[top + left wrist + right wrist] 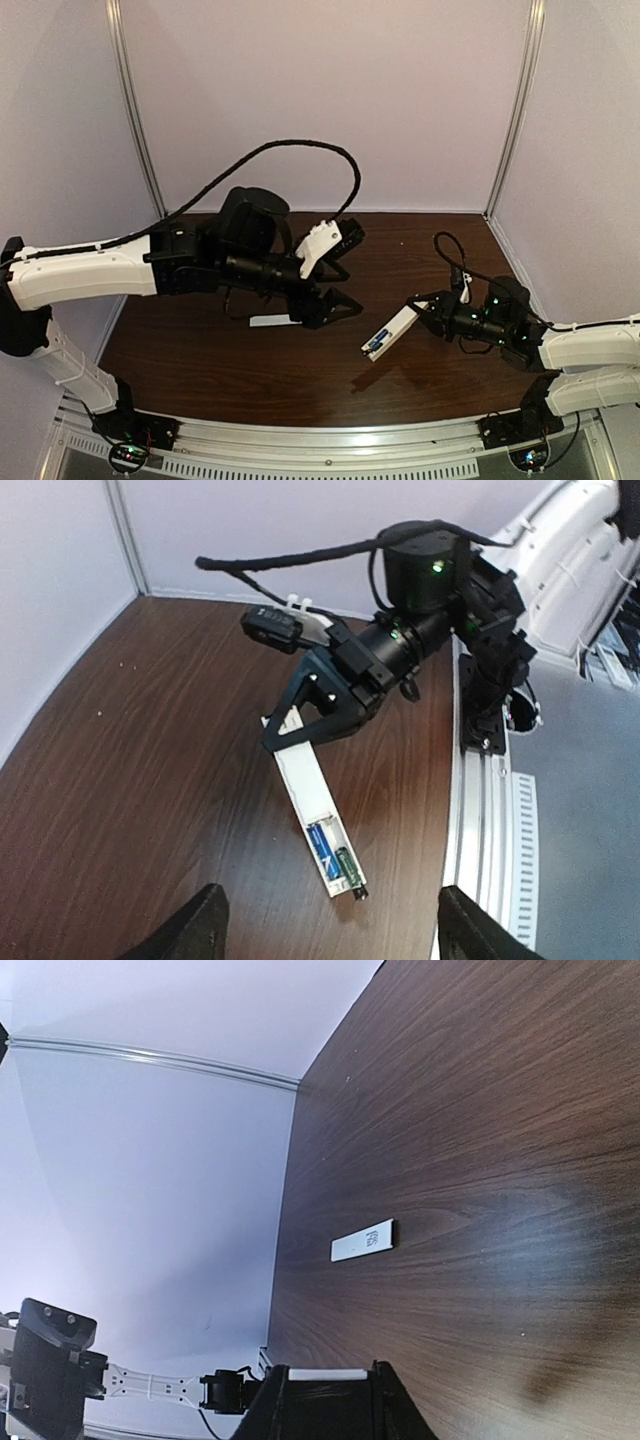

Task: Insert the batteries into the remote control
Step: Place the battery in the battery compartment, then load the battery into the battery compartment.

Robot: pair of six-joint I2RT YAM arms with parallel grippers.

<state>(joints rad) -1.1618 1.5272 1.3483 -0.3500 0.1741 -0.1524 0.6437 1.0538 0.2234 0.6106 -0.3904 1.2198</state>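
The right gripper [421,316] is clenched on the right end of the white remote control [392,333], holding it at the right side of the dark wooden table [200,350]. Two batteries [335,855] sit in the recess at its free end. The left gripper [335,912] hangs near the middle, jaws spread wide, grasping nothing. A flat white cover strip [268,320] lies on the table left of centre.

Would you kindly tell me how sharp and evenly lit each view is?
Top external: the near rail bows from lens distortion; the remote control casts a soft shadow on the table. Left wrist: batteries crisp, left gripper's fingers dark, blurred. Right wrist: tilted; white cover strip sharp, broad soft shadow on the wood.
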